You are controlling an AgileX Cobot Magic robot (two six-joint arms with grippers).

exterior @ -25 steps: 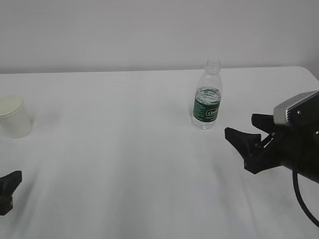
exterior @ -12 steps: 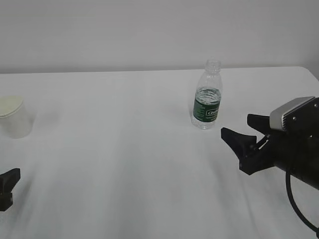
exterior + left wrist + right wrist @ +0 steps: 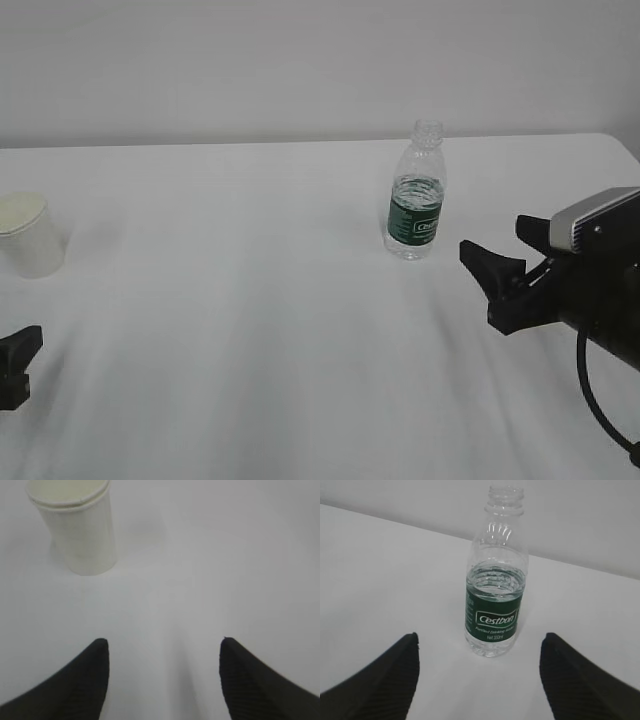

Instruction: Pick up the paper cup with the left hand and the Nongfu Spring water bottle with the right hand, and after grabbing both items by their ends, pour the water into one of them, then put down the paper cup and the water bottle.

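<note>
1. Exterior view: the white bench [image 3: 250, 330] carries the small off-white tapered paper cup [image 3: 28, 235] at the 9 o'clock edge, upright.
2. The clear ribbed plastic Cestbon water bottle with dark green label [image 3: 415, 205] stands upright at 1 o'clock, capless, partly filled with clear water [image 3: 416, 187].
3. The black right hand [image 3: 508, 272] hovers at 3 o'clock, jaws spread, near the bottle but apart.
4. The black left hand [image 3: 14, 366] shows at 8 o'clock, mostly cropped.
5. Left wrist view: jaws spread and empty; the cup stands at 11 o'clock, well apart.
6. Right wrist view: jaws spread and empty; the bottle stands at 12 o'clock, between the fingertip lines, untouched.
</note>
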